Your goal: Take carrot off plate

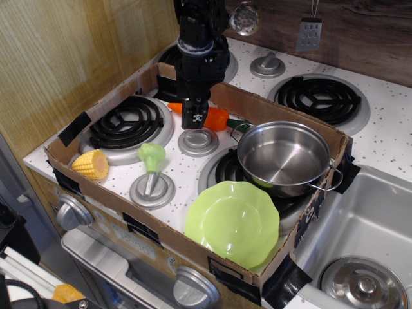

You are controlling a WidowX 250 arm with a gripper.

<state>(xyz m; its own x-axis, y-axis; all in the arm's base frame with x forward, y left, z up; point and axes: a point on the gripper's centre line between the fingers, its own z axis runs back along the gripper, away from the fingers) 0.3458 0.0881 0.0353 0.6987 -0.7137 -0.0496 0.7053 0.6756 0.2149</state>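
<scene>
End effector [195, 120] is at the carrot [216, 118], hiding its middle, well apart from the plate [233, 223].

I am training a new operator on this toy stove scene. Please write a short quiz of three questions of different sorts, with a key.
1. True or false: the carrot lies on the green plate.
2. Multiple choice: what stands directly right of the carrot? A) the corn cob B) the steel pot C) the sink
3. Fill in: the hand is at the carrot's ____ end, away from its green top.

Key
1. False: the plate is bare, and the carrot is on the stove top near the back of the cardboard box.
2. B.
3. Orange (pointed) end. Whether the hand is gripping it cannot be told.
</scene>
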